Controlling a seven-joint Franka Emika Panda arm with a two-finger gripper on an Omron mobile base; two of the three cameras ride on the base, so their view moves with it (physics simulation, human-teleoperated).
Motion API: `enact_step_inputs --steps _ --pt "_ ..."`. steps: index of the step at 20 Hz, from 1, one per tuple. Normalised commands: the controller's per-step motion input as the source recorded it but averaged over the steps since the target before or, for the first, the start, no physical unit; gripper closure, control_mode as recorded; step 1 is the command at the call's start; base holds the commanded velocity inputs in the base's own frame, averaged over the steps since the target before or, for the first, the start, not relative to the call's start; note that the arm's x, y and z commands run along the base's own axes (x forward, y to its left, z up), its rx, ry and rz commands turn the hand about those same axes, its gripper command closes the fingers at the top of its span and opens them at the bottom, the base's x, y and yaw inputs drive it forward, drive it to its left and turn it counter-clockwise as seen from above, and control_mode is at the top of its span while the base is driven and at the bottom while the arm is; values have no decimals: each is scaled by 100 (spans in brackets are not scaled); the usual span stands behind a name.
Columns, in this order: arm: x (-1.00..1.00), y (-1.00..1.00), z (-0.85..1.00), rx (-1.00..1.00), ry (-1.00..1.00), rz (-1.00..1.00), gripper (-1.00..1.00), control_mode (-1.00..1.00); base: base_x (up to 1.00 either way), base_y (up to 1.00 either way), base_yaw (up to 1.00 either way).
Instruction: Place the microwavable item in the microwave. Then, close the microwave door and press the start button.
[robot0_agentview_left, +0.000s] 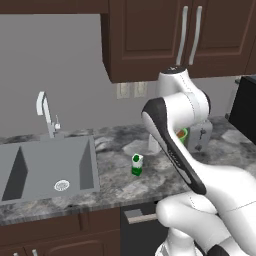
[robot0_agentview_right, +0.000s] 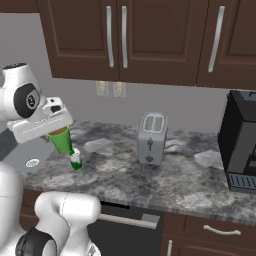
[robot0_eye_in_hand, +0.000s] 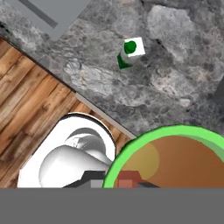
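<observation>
The microwavable item, a bright green tapered cup (robot0_agentview_right: 61, 140) with brown liquid, hangs above the counter under my gripper (robot0_agentview_right: 58, 132), which is shut on its rim. In the left base view a sliver of the cup (robot0_agentview_left: 184, 134) shows behind my forearm. In the hand view the cup's green rim (robot0_eye_in_hand: 144, 141) and its brown liquid lie at the lower right, close against my gripper (robot0_eye_in_hand: 127, 183). The microwave and the microwave door are out of view.
A small white carton with green base and cap (robot0_agentview_right: 75, 160) (robot0_agentview_left: 137, 164) (robot0_eye_in_hand: 130, 52) stands on the granite counter (robot0_agentview_right: 150, 180) just below the cup. A silver toaster (robot0_agentview_right: 152, 138) stands mid-counter. A black appliance (robot0_agentview_right: 241, 142) sits at the right. The sink (robot0_agentview_left: 85, 165) and faucet (robot0_agentview_left: 46, 112) lie left.
</observation>
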Motion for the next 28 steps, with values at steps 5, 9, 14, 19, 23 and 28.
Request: enact_step_inputs --steps 5,9,14,19,23,28 --pt "-4 0 -26 0 11 0 100 -100 0 0 0" --pt "-29 0 -17 0 0 0 100 100 -22 0 0" --pt "0 0 0 0 0 0 100 100 -100 16 0" --pt "0 0 0 0 0 0 100 100 -100 46 -8" --pt "0 0 0 0 0 0 100 100 -86 39 -14" --pt "0 0 0 0 0 0 100 100 -66 29 -15"
